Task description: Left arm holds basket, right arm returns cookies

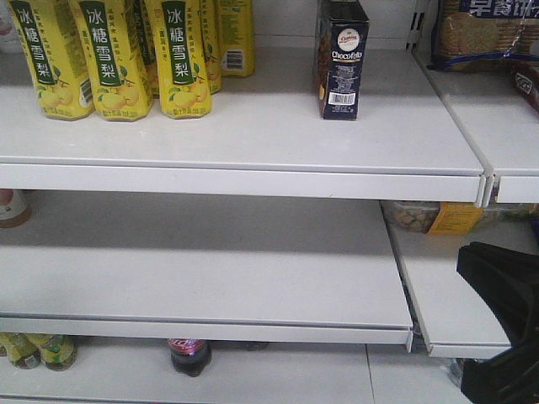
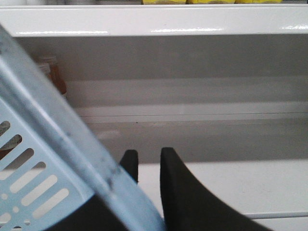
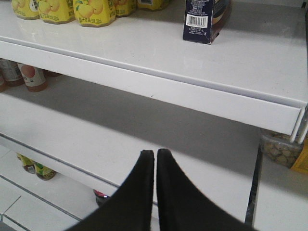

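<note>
**On the upper shelf, cookies stand above and ahead of the empty right claw**

Up on the upper shelf [image 1: 253, 126] the cookies [image 1: 341, 59] stand upright, long axis vertical, right of the yellow bottles [image 1: 109, 55]. Right claw [image 3: 155, 159] hangs lower, tips pressed together, holding nothing; the carton lies up and to the left of it. Left claw [image 2: 144, 166] pinches the basket [image 2: 43, 159] rim.

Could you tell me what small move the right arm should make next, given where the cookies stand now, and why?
Probably pull the right arm back and away from the shelves. The cookies already stand upright on the top shelf, and the right gripper is shut on nothing, well below them. The left gripper meanwhile pinches the basket rim.
</note>
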Tool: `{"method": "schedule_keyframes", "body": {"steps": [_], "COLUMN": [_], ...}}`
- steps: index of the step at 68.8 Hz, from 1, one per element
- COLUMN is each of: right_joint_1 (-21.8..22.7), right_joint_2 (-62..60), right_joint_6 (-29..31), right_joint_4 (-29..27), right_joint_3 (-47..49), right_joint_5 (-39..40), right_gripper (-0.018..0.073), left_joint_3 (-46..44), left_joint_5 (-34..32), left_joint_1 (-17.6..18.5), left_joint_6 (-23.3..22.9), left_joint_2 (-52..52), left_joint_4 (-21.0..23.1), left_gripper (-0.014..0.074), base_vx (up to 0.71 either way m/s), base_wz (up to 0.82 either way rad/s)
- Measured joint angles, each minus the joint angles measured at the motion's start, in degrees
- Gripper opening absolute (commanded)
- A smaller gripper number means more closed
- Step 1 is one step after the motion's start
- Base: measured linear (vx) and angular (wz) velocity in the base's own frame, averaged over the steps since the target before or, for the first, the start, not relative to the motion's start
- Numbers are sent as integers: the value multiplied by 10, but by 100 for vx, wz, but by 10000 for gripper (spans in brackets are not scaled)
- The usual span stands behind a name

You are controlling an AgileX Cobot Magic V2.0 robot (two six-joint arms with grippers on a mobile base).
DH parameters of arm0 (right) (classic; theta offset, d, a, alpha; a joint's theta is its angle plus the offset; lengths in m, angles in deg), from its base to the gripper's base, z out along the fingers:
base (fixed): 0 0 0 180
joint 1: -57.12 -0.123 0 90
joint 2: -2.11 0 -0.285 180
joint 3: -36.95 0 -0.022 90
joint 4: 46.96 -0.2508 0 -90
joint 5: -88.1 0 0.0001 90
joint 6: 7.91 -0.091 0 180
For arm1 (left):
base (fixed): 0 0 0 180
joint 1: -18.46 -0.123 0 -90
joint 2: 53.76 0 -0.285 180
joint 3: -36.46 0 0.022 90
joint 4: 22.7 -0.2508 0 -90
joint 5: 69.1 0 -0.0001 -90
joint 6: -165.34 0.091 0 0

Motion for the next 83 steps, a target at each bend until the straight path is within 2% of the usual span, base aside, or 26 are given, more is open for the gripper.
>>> {"method": "schedule_keyframes", "body": {"steps": [11, 25, 35, 43, 51, 58, 62, 68, 79, 83], "right_joint_1": [0, 0, 4, 49, 134, 242, 302, 405, 603, 666], "right_joint_2": [-22, -128, -203, -254, -297, -334, -354, -385, -411, -411], "right_joint_6": [8, 45, 128, 194, 237, 289, 339, 437, 652, 704], "right_joint_4": [16, 18, 14, -30, -85, -151, -203, -280, -463, -527], "right_joint_3": [0, -2, -35, -87, -132, -161, -175, -198, -251, -271], "right_joint_5": [14, 65, 98, 150, 227, 288, 317, 367, 473, 501], "right_gripper": [-8, -8, -8, -6, -6, -6, -6, -6, -6, -6], "left_joint_3": [0, 0, 0, 0, 0, 0, 0, 0, 0, 0], "left_joint_5": [0, 0, 0, 0, 0, 0, 0, 0, 0, 0], "left_joint_1": [0, 0, 0, 0, 0, 0, 0, 0, 0, 0], "left_joint_6": [0, 0, 0, 0, 0, 0, 0, 0, 0, 0], "left_joint_2": [0, 0, 0, 0, 0, 0, 0, 0, 0, 0], "left_joint_4": [0, 0, 0, 0, 0, 0, 0, 0, 0, 0], "left_gripper": [-6, -6, -6, -6, -6, -6, -6, -6, -6, -6], "base_vx": [0, 0, 0, 0, 0, 0, 0, 0, 0, 0], "base_wz": [0, 0, 0, 0, 0, 0, 0, 0, 0, 0]}}
